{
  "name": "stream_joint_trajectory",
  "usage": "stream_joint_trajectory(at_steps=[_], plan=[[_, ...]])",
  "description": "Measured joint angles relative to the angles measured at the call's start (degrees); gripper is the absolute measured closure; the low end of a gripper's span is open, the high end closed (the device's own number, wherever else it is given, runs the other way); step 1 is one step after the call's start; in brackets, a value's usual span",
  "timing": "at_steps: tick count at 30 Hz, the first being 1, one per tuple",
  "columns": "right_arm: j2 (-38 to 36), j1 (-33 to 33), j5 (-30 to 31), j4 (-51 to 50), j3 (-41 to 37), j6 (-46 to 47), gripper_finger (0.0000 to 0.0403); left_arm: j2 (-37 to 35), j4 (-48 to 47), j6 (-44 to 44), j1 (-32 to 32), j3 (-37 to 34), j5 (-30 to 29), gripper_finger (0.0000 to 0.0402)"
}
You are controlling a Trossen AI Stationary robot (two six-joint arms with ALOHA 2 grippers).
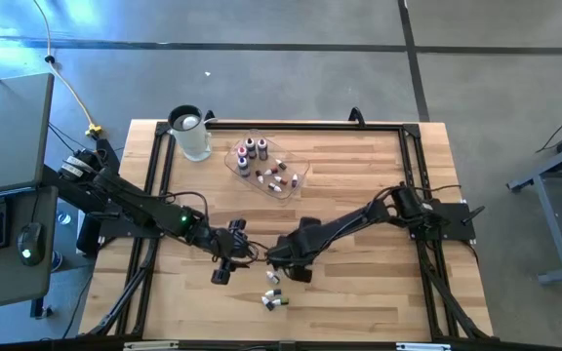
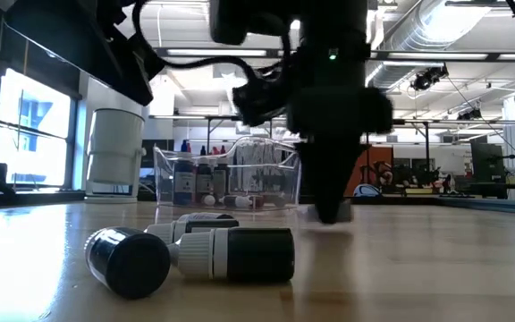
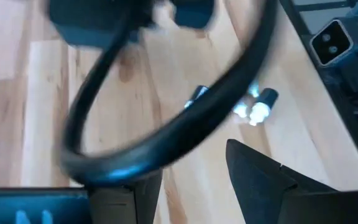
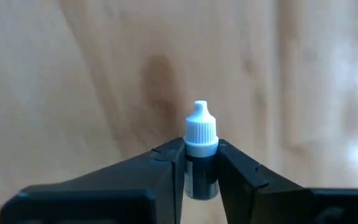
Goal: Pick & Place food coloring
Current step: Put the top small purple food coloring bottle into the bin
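My right gripper [image 4: 201, 149] is shut on a small dark food coloring bottle with a white cap [image 4: 201, 127]. It stands low over the table's near middle [image 1: 281, 269] and shows in the low view [image 2: 329, 207] with its fingers pointing down. A few more bottles [image 1: 275, 300] lie on their sides near the table's near edge [image 2: 240, 253]. Several others stand or lie in the shallow clear tray [image 1: 266, 166]. My left gripper [image 1: 224, 265] is open and empty just to the left, and its wrist view [image 3: 191, 165] shows loose bottles [image 3: 257, 107] farther off. My right gripper pinches the bottle's dark body just below the cap [image 4: 201, 167] between its two fingers [image 4: 166, 163]. The fingers come from above, pointing down, along the bottle. The white cap sticks out past the fingertips toward the tabletop. I cannot tell whether it touches the wood.
A clear jug [image 1: 190, 132] stands at the far left, next to the tray. A black frame rail [image 1: 281, 127] runs around the table's edges. A dark cable [image 3: 166, 130] loops across the left wrist view. Bare wood lies to the right [image 1: 379, 224].
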Motion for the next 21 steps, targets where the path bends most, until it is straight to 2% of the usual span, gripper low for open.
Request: stream_joint_trajectory(at_steps=[2, 4, 8, 11, 14, 16, 20, 21], plan=[[-2.29, -0.85, -0.9, -1.25, -0.16, -1.61, 0.0337, -0.01, 0.02, -0.93, 0.0, 0.0, 0.87, 0.0228], [-5.58, -1.93, 1.01, -2.89, 0.06, -3.08, 0.0328, -0.04, 0.22, -1.67, -0.02, 0.03, 1.8, 0.0228], [-11.28, -5.94, 12.65, -7.38, 0.11, -6.32, 0.0318, -0.07, 0.12, -1.67, 0.0, 0.07, 2.9, 0.0228], [-15.19, -11.36, 20.13, -4.52, 0.21, -9.32, 0.0321, -0.07, 0.22, -1.67, 0.0, 0.07, 3.0, 0.0228], [-16.99, -17.81, 22.65, 1.98, 0.22, -15.51, 0.0324, -0.07, 0.17, -1.67, 0.0, 0.07, 4.32, 0.0228], [-17.01, -22.37, 19.02, 9.37, 0.22, -20.62, 0.0324, -0.07, 0.18, -1.67, 0.0, 0.07, 5.34, 0.0228], [-14.58, -30.39, -0.53, 22.28, 0.3, -25.82, 0.0318, -0.07, 0.11, -1.67, -0.02, 0.07, 5.62, 0.0228], [-13.62, -31.69, -3.66, 23.4, 0.31, -26.53, 0.0317, -0.07, 0.18, -1.67, -0.02, 0.07, 5.62, 0.0228]])
